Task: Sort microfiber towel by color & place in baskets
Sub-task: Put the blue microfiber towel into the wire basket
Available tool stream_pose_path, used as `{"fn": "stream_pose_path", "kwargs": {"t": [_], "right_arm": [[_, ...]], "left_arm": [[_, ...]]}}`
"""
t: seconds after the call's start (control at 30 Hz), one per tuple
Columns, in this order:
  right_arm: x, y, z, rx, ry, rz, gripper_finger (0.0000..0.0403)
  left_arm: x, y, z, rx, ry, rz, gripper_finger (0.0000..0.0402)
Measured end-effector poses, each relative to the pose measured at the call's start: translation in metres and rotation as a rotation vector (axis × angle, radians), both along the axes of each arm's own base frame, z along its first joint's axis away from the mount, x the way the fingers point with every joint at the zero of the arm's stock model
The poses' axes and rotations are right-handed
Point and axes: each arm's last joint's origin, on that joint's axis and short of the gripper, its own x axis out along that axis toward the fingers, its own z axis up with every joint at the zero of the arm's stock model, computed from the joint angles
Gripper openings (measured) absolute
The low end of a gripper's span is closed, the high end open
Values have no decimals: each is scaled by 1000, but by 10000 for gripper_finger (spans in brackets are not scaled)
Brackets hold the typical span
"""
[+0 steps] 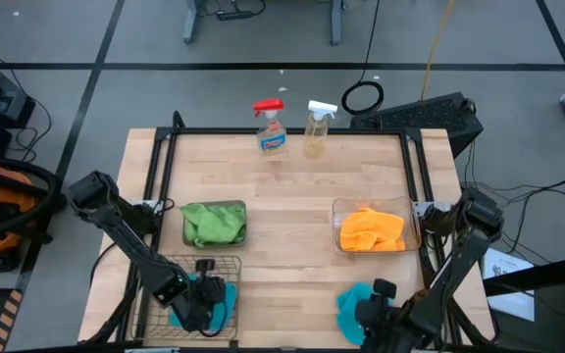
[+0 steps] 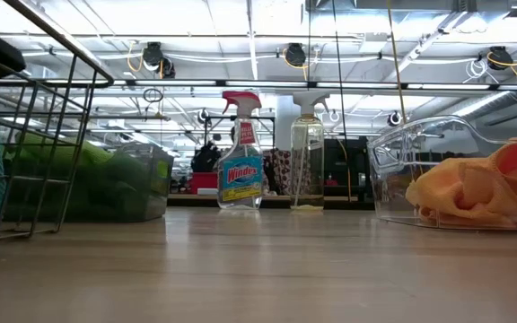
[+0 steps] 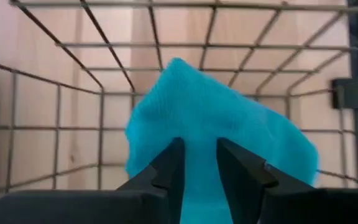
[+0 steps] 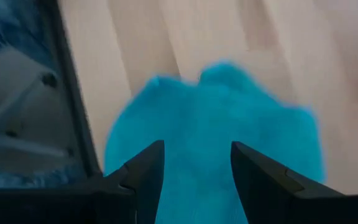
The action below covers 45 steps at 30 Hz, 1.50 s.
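Take the wire-mesh basket (image 1: 192,294) at the table's near left corner as your landmark. Your left gripper (image 3: 197,165) hangs inside it, its fingers a narrow gap apart over a teal towel (image 3: 216,124); you cannot tell whether they pinch the cloth. That towel lies bunched in the basket, one corner peaking up toward the right wall, with no clear long axis.

Well to the right of the basket, near the table's front edge, your right gripper (image 4: 194,171) stands with its fingers partly open astride a second teal towel (image 1: 354,304). That cloth lies crumpled on the bare wood; it is not held.

Just behind the basket a smoky grey tub (image 1: 215,224) holds green cloth (image 1: 209,223). Far to its right a clear tub (image 1: 373,229) holds orange cloth (image 1: 371,230).

Two spray bottles (image 1: 272,127) stand upright at the far edge of the pale wooden table (image 1: 287,186). Beyond is a workshop with a grey floor, cables and ceiling lights.
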Motion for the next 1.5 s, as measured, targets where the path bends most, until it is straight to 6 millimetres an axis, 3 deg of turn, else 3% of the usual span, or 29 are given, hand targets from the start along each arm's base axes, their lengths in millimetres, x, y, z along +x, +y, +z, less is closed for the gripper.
{"fn": "stream_pose_path", "kwargs": {"t": [0.2,0.63,0.87,1.03,1.17,1.5], "right_arm": [[-3,5,-26,-45,108,-39,176],[-18,9,-29,-10,212,-131,178],[-32,18,-26,7,235,-151,234],[-37,19,-9,-52,257,-186,293],[-45,17,0,-114,277,-221,317],[-51,9,-37,-108,248,-214,320]], "left_arm": [[-5,4,22,-88,-28,2,93],[-18,20,65,-195,-147,-12,93],[-19,23,70,-159,-193,-51,93],[-19,23,70,-157,-194,-51,93],[-20,23,70,-159,-193,-50,93],[-15,25,73,-53,-309,-50,93]]}}
